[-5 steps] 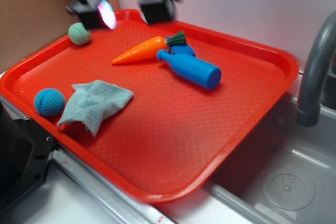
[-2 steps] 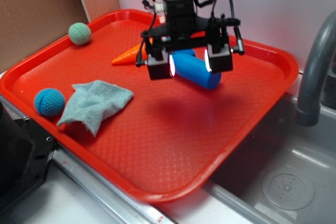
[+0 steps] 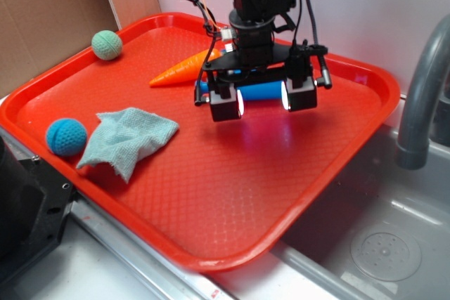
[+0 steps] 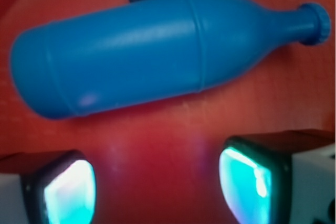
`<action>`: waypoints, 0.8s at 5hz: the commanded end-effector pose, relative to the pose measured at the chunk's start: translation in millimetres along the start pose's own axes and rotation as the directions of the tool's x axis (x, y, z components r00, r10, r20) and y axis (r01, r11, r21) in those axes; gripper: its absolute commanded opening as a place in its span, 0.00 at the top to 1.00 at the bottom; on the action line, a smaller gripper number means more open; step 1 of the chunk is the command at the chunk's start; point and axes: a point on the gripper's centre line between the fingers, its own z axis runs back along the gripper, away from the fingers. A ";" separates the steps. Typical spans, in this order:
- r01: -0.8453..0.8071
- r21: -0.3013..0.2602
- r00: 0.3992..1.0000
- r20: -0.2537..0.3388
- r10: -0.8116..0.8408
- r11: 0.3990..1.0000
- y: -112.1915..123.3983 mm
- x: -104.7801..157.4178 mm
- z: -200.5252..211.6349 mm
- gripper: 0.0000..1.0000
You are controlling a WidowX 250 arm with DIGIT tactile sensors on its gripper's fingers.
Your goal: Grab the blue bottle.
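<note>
Now | blue bottle [image 4: 152,51] smooth, narrow-necked, lying flat | tool [image 3: 263,98] spread apart, empty

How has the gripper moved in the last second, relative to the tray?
Yes. The gripper went from the red tray's far-left corner rightward to hover open by the blue bottle.

This looks like a mock kitchen set up for robot trials. At the lower right of the frame a grey sink [image 3: 380,244] with its drain sits under a curved grey faucet [image 3: 422,96]. Beside it a red tray [image 3: 232,173] carries toys, a toy carrot [image 3: 184,69] among them. Plain cardboard [image 3: 42,26] fills the upper left.
</note>
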 end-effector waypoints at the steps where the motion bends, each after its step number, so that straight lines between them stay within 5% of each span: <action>1: -0.125 -0.233 0.990 0.036 0.137 0.964 16.5 24.7 86.5 0.00; 2: -0.308 -0.209 0.947 0.019 0.319 0.928 31.3 41.5 92.7 0.00; 4: -0.438 -0.060 0.899 -0.010 0.438 0.897 6.7 45.5 55.9 0.00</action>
